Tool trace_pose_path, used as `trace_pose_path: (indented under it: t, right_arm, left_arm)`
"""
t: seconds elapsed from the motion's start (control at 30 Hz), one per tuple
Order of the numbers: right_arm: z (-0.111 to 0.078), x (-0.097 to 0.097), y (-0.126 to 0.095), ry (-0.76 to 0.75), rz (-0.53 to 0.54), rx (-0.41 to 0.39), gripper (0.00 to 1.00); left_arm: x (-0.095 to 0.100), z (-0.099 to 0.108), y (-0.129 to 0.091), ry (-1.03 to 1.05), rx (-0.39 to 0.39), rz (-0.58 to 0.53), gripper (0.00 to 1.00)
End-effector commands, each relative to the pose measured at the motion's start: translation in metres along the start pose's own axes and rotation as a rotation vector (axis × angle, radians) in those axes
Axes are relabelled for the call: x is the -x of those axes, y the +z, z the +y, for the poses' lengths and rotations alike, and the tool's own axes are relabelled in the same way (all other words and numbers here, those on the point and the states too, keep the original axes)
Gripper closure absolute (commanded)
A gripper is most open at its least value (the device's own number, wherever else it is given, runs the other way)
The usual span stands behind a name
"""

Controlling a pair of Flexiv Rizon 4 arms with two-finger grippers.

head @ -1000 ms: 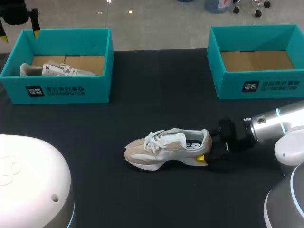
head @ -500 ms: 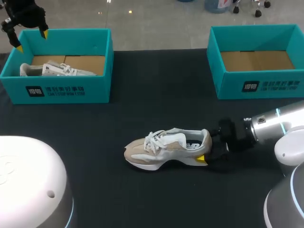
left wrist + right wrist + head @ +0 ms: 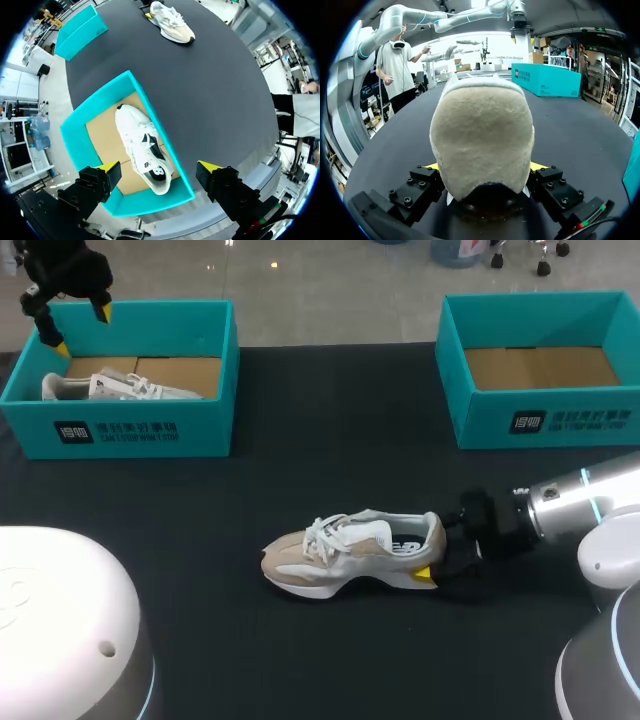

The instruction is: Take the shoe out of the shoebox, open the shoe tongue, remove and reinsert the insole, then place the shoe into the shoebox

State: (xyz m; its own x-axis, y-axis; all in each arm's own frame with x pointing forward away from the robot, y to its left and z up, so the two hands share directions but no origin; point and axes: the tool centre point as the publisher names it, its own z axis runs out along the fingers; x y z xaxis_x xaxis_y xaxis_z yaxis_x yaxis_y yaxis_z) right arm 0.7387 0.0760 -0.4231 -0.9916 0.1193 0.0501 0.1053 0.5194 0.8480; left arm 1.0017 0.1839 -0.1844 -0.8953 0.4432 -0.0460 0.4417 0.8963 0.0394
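A beige and white shoe (image 3: 350,550) lies on its sole mid-table, toe toward the left. My right gripper (image 3: 440,558) is shut on its heel (image 3: 482,135), with a yellow tip on either side. A white shoe (image 3: 120,388) lies inside the left teal shoebox (image 3: 140,430). High over that box's back left corner hangs my left gripper (image 3: 78,328), open and holding nothing. Its wrist view looks straight down on the white shoe (image 3: 142,150) in the shoebox (image 3: 72,145), between and below the left gripper (image 3: 159,167). The beige shoe (image 3: 172,22) shows far ahead.
A second teal shoebox (image 3: 540,420) with a bare cardboard floor stands at the back right, also seen as the far shoebox (image 3: 80,32) from the left wrist. The black table (image 3: 330,440) lies open between the boxes and the shoe.
My left gripper has moved right and down, from beyond the left box's back corner to above its back left rim. The right arm and beige shoe have stayed still.
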Motion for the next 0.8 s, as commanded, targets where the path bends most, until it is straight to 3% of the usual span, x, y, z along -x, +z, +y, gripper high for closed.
trace_pose_path:
  t: [0.03, 0.2, 0.37, 0.8]
  right_arm:
    - [0.001, -0.001, 0.001, 0.000, -0.002, -0.004, 1.00]
    - [0.001, -0.001, 0.001, 0.000, -0.002, -0.004, 1.00]
    - [0.001, -0.001, 0.001, 0.000, -0.002, -0.004, 1.00]
    - [0.001, -0.001, 0.001, 0.000, -0.002, -0.004, 1.00]
  left_arm:
    - [0.012, -0.024, -0.005, -0.503, 0.033, 0.114, 0.00]
    - [0.013, -0.048, -0.011, -0.668, -0.022, 0.082, 0.00]
    - [0.012, -0.085, -0.013, -0.742, -0.051, 0.087, 0.00]
    - [0.012, -0.085, -0.013, -0.742, -0.051, 0.087, 0.00]
